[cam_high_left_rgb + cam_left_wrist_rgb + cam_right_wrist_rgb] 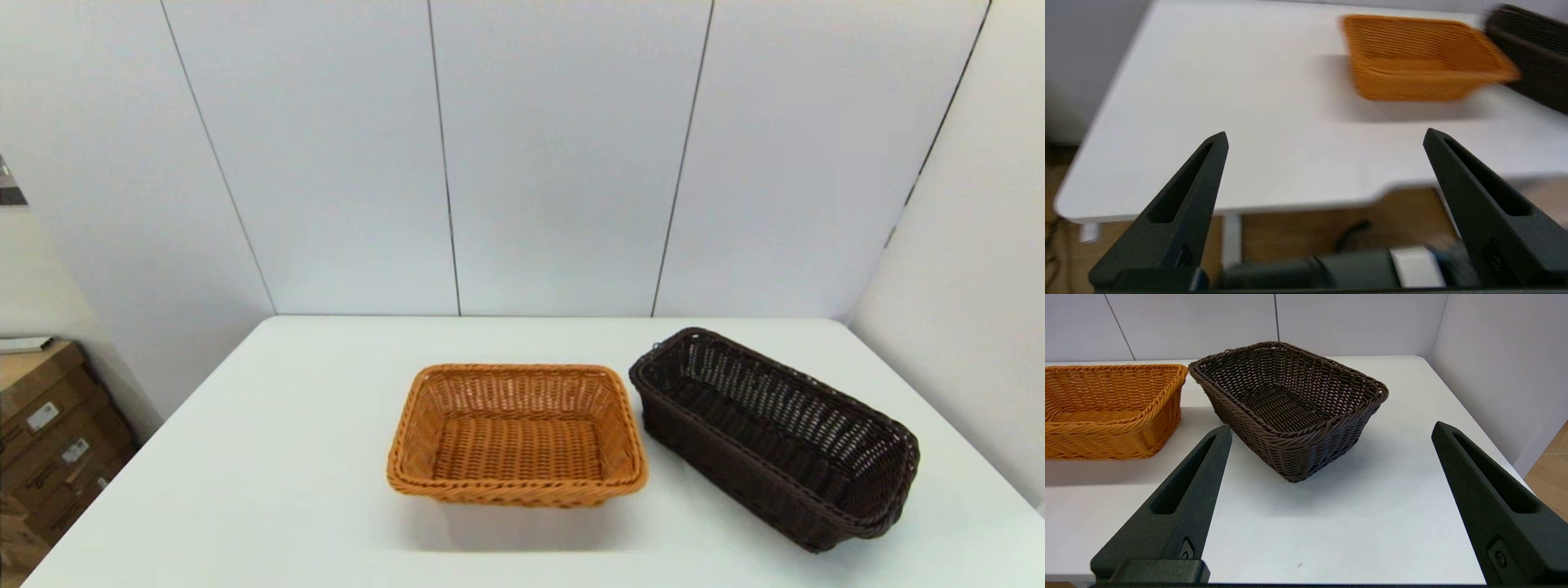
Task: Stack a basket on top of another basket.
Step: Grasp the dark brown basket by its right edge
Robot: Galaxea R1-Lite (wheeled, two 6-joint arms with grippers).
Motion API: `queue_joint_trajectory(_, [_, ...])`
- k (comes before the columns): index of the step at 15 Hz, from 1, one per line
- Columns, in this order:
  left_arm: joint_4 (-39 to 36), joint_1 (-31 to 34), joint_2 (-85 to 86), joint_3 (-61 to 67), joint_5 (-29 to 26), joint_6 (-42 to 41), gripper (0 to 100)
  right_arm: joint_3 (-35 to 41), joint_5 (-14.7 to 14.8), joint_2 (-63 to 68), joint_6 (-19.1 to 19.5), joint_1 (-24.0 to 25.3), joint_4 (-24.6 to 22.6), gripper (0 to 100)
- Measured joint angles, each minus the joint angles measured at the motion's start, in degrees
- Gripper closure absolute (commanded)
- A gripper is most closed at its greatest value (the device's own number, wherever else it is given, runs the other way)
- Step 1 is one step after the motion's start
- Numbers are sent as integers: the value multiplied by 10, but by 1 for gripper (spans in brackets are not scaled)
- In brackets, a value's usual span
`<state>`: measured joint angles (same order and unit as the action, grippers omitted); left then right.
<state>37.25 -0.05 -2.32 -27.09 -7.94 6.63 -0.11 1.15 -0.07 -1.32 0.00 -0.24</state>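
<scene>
My right pincer (1331, 428) hangs spread wide near the dark basket (1290, 404), my left pincer (1325, 136) likewise apart, farther back. That basket, just right of the tan basket (517, 433), looks light and stiff; I'd pinch its near braided rim.

— Dark brown basket (774, 437): rectangular wicker, open-weave sides, braided rim. Upright, empty, on the table's right part, turned at an angle, one corner toward the other.

— And the orange-tan basket (517, 434)?

— Also rectangular woven wicker with a braided rim. Upright, empty, near the table's middle, set square to the front edge. Just left of the dark one, close beside it, not stacked; touching or not, hard to tell.
</scene>
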Motion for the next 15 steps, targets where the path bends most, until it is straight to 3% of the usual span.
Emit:
queue_joint_trajectory(5, [-356,-3,23,247,94,-25,0,0,0,0,0,0,0,0])
queue_joint_trajectory(15, [-377,-3,25,271,98,-20,0,0,0,0,5,0,-2,0])
